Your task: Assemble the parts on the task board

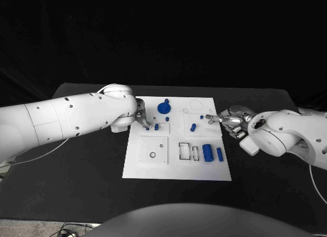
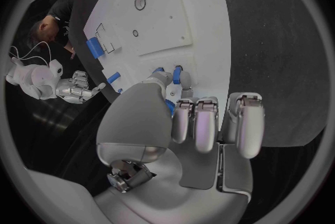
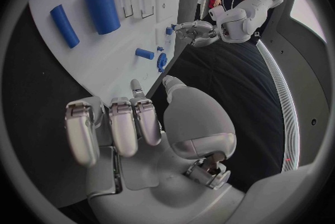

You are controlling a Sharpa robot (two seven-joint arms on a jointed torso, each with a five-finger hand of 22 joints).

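Observation:
The white task board (image 1: pixel 174 165) lies in the middle of the table. My left hand (image 1: pixel 140 118) is over the board's left part, and its thumb and a fingertip pinch a small blue peg (image 1: pixel 156 127) (image 2: pixel 177 75) at a small square seat; the other fingers (image 2: pixel 209 123) are curled. A blue gear-like part (image 1: pixel 164 107) stands just beyond it. My right hand (image 1: pixel 231 121) hovers at the board's right edge with its fingers (image 3: pixel 111 126) curled and nothing in them. A short blue peg (image 1: pixel 193 127) (image 3: pixel 144 53) lies between the hands.
A thick blue cylinder (image 1: pixel 207 152) (image 3: pixel 103 8) and a thinner one (image 1: pixel 219 154) (image 3: pixel 64 25) lie on the board's front right, beside two rectangular slots (image 1: pixel 185 151). A square plate with a round hole (image 1: pixel 153 149) sits front left. Black table (image 1: pixel 85 163) surrounds the board.

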